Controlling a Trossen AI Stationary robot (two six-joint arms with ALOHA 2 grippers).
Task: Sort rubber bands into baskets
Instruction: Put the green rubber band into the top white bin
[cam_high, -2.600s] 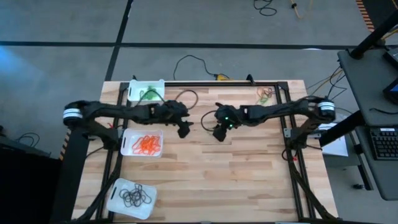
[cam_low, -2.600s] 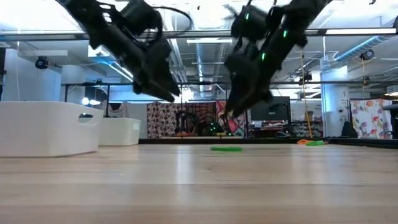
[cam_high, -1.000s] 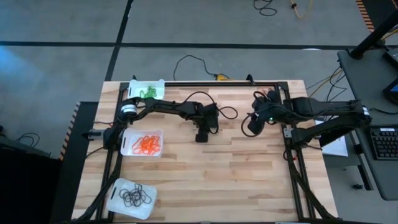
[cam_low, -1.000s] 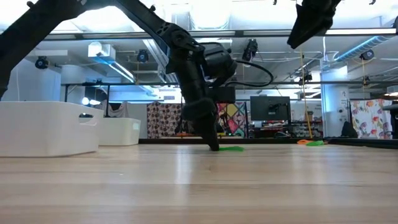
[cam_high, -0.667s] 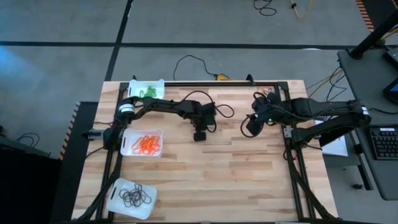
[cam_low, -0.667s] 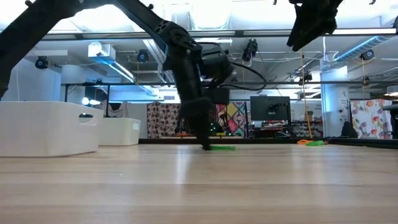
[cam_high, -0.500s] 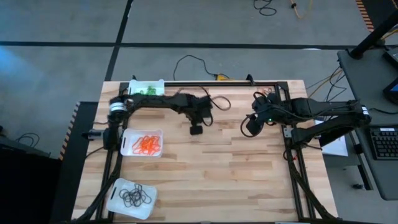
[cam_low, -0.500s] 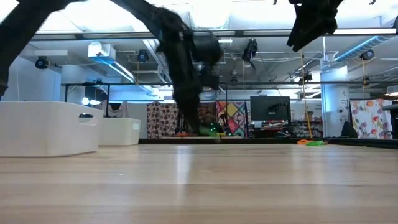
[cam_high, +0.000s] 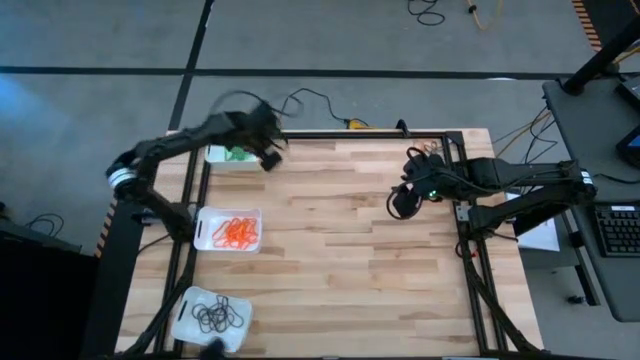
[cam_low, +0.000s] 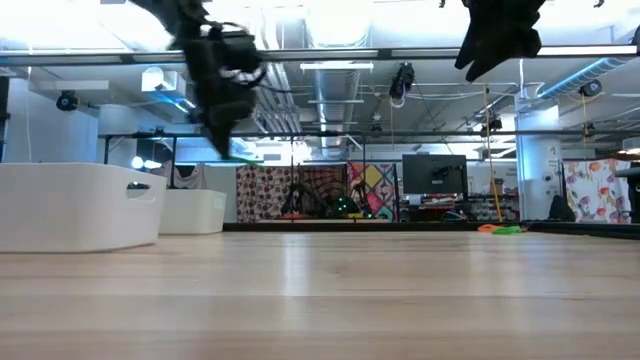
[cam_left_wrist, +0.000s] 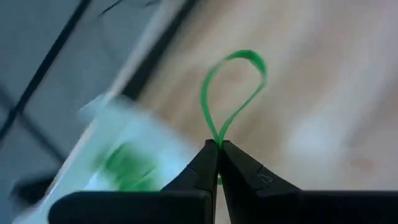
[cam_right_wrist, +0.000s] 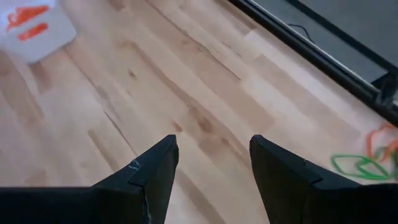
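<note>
One camera looks straight down on the whole bench (cam_high: 330, 260). A second sits at bench height, facing the room behind. Each wrist camera looks closely past its own fingers (cam_right_wrist: 155, 168). The overhead and right wrist views share the orange-filled basket (cam_high: 228, 230).
</note>
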